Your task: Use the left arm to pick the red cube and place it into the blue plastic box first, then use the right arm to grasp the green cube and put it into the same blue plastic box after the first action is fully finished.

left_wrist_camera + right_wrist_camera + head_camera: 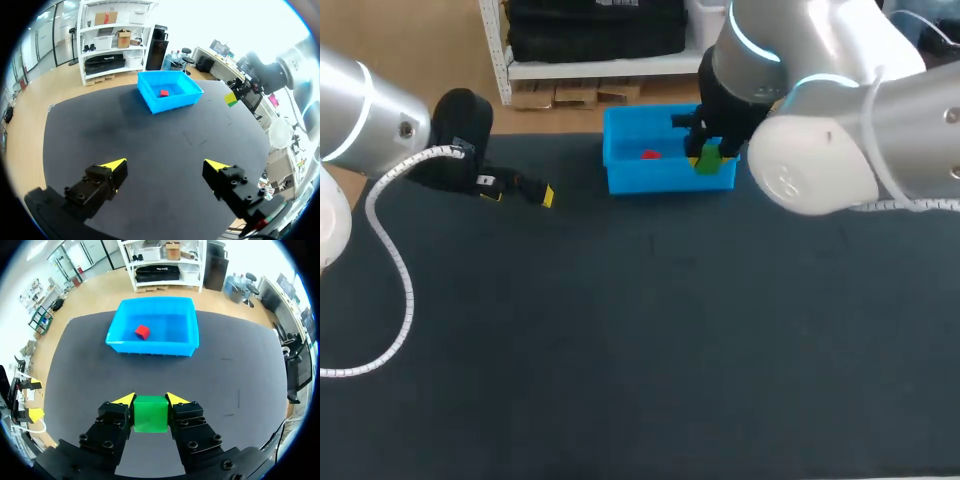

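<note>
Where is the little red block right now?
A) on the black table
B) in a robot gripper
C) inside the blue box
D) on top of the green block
C: the red cube lies on the floor of the blue box, and the right gripper holds only the green cube.

Silver arms [880, 120], white cable [390, 260], black yellow-tipped tools [166, 165].

Dark table [620, 350] — blue plastic box [660, 180] sits on it.
</note>
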